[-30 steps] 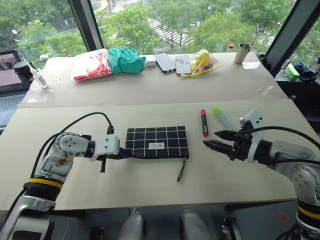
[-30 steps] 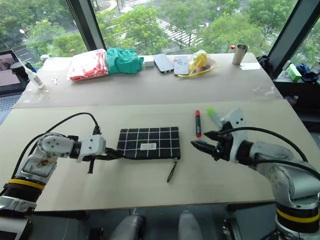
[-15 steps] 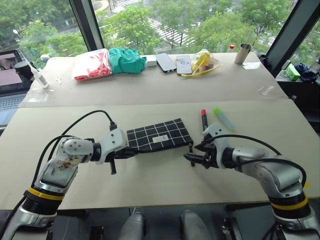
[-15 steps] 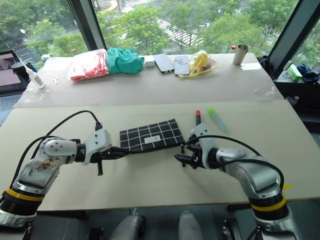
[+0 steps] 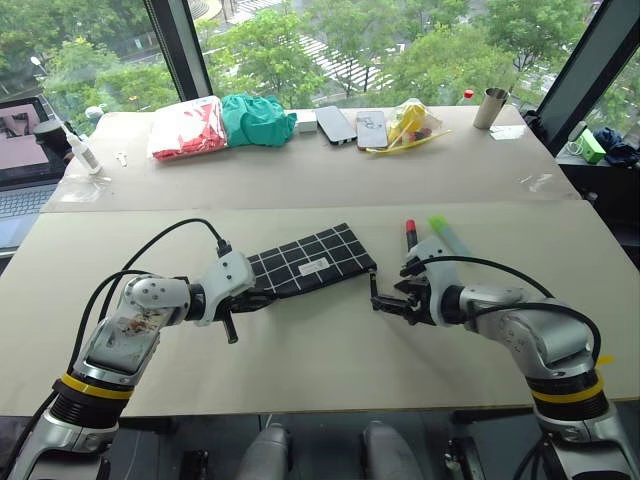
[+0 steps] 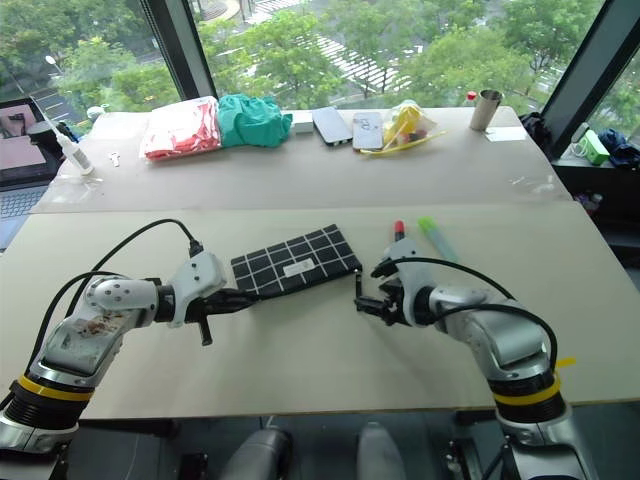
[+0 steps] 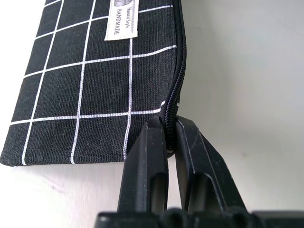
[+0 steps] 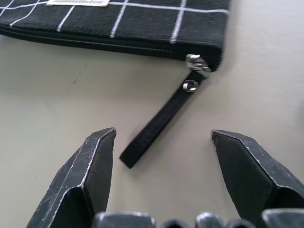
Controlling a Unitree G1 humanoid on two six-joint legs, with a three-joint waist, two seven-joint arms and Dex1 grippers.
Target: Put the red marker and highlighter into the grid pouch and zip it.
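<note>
— Black fabric with white grid lines: that is the grid pouch [image 5: 308,269], lying flat on the near table [image 5: 300,360], skewed so its far end sits higher up the table than its near end. White label faces up. What of the left arm?

— The left gripper [image 7: 171,130] has its two fingers pressed together on the pouch's corner, right at the end of the zipper seam. The wrist view shows the zipper line running straight down between the fingertips. It holds the pouch by that corner.

— And the zipper itself?

— Closed along the whole visible edge. The metal slider sits at the end nearest the right arm, with the black pull strap [image 8: 161,122] trailing from it onto the table.

— The right gripper?

— The right gripper [image 8: 161,142] stands wide, its fingers spread either side of the strap's free end, not touching it. Nothing is in its grasp.

— The pens?

— The red marker [image 5: 410,233] and the highlighter [image 5: 441,233] lie side by side on the table just beyond the right gripper, both outside the pouch, close together but apart.

— Anything else of note?

— The far table [image 5: 300,170] carries a red packet [image 5: 182,130], green cloth [image 5: 252,118], two phones [image 5: 350,125], a yellow bag [image 5: 405,122] and a metal cup [image 5: 487,106]. A laptop [image 5: 20,160] stands at the left edge.
</note>
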